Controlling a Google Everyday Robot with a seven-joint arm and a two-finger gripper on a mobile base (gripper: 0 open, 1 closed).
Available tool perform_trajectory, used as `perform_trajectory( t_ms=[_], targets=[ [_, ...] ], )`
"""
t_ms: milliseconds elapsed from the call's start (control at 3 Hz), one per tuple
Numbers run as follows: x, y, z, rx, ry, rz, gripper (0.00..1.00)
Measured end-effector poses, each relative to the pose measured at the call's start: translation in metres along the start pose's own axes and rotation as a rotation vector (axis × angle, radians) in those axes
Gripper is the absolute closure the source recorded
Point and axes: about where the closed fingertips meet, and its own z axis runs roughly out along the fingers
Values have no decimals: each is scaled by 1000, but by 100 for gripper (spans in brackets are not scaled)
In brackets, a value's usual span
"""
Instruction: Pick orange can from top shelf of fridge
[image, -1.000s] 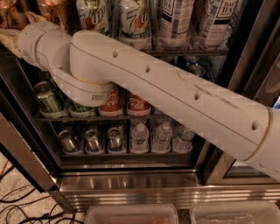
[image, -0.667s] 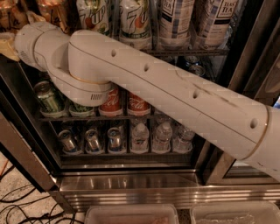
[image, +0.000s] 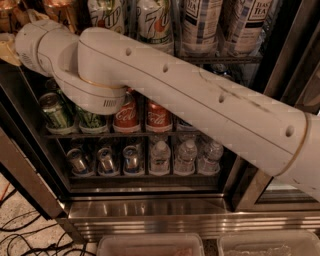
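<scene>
A thick white robot arm (image: 200, 100) reaches from the near right diagonally up and left into a steel-framed fridge (image: 150, 212); compared with a second ago, its wrist has edged slightly further left and up, towards the far left corner; the gripper (image: 7, 51) shows only as a tan sliver at the left edge, about level with the top shelf (image: 225, 59); whether it is wide, narrow or holding anything cannot be told; the orange can (image: 61, 10), coppery and shiny, stands at the upper left just above the wrist, apparently unmoved; the reach seems to be closing in, with no grasp confirmed; red cola cans (image: 126, 114) and green cans (image: 54, 112) sit on the rack below
</scene>
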Motion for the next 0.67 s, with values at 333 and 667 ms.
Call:
perform_trajectory(
  t_ms=[333,667],
  targets=[
    [1,0,5,-18,5,-4,25],
    [1,1,6,-23,6,-1,44]
  ],
)
